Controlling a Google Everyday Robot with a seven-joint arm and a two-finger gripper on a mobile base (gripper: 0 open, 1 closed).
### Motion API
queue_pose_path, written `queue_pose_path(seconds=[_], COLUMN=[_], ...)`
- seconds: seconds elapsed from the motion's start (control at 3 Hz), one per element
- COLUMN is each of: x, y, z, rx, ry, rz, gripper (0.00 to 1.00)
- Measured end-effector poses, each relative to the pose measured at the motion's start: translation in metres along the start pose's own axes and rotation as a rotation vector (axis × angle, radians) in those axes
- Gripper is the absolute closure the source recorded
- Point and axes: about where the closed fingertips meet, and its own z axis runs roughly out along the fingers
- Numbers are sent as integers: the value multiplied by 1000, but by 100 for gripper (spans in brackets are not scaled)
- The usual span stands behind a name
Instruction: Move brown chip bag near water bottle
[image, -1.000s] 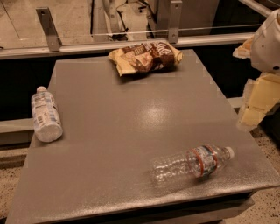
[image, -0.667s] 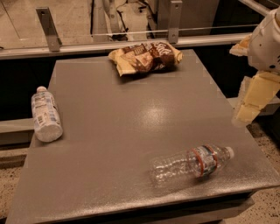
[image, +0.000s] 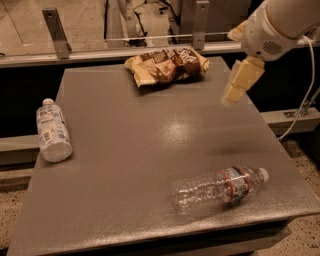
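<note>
Camera view: crumpled brown chip bag, cream-edged; claw hovers to its right.

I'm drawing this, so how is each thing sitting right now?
brown chip bag: lying crumpled at the table's far edge, untouched.
water bottle: on its side near the front right corner, cap on.
white-and-blue bottle: on its side at the left edge.
claw: up in the air over the right side, holding nothing.
</note>
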Motion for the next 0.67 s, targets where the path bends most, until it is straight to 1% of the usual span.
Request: queue_pose_path(seconds=[0.33,0.67], x=[-27,-43], y=[-48,-90], z=[40,80], rx=[40,61], ry=[-81,-124], rz=[-23,-10], gripper=[0,0])
